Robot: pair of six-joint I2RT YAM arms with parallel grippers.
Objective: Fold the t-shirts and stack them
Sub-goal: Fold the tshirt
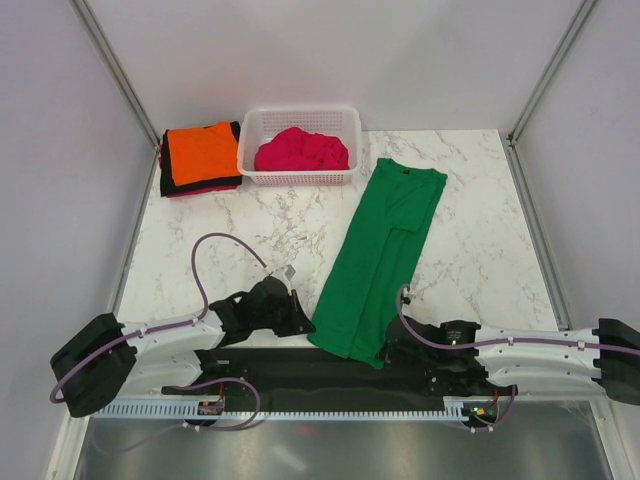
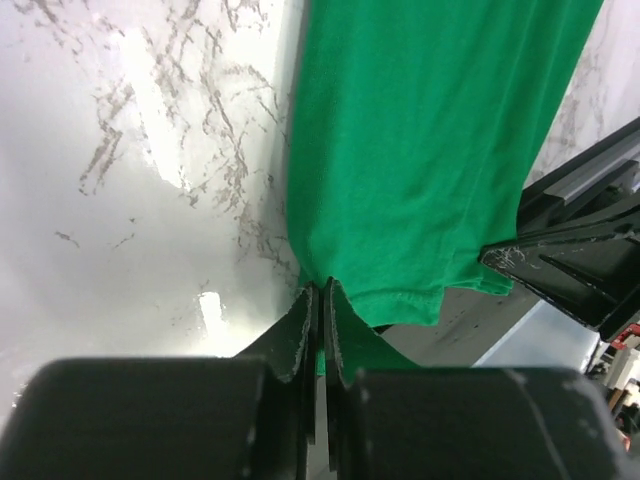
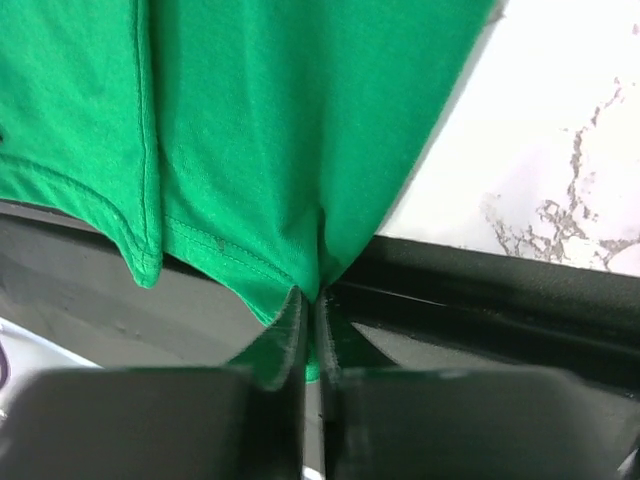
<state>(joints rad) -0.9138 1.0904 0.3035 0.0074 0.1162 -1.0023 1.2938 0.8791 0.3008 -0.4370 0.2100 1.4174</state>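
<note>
progress looks about midway. at 6 o'clock both grippers pinch the near hem of the green shirt. the left gripper has its jaws pressed together on the left corner, and the right gripper does likewise on the right corner, with cloth bunched in each. the shirt lies on the table as a long narrow strip, sleeves folded in, running from 6 toward 1 o'clock. its lengthwise fold seems done; the crosswise fold and stacking are left. at 11 o'clock the orange shirt lies folded atop dark shirts, a pile begun. at 12 o'clock a basket holds the crumpled pink shirt, not yet folded. the basket stands just beside the pile and near the green collar, so it could crowd a carry to the pile.
</note>
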